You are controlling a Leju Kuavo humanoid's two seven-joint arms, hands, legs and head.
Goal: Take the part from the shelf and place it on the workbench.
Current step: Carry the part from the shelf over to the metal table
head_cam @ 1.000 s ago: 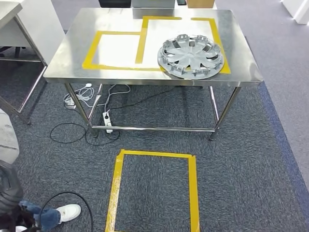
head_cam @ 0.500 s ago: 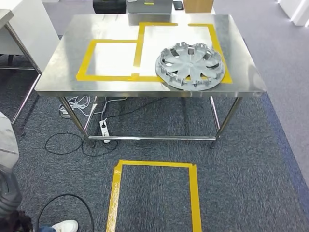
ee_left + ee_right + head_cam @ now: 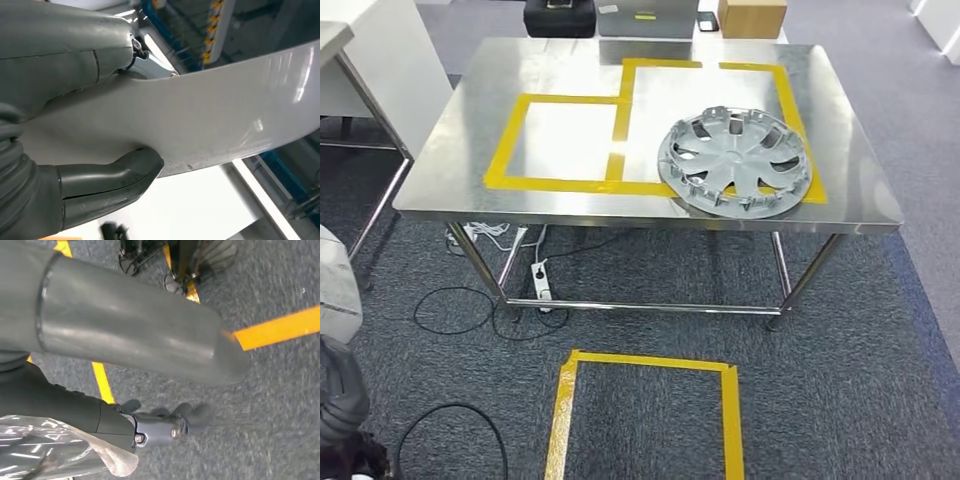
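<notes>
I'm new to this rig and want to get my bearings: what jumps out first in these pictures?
A silver hubcap lies on the steel workbench, toward its right end, overlapping the yellow tape outline marked there. On the carpet in front of the bench is another yellow tape square. In the left wrist view, the left hand grips a smooth pale curved panel between thumb and fingers.

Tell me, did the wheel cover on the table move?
No. The whole picture shifted, so the camera moved, not the things. The hubcap stays in the right taped box on the table, and the floor square lies in front as before. A person's shoe at the lower left is out of the picture now. The left hand grips the part.
</notes>
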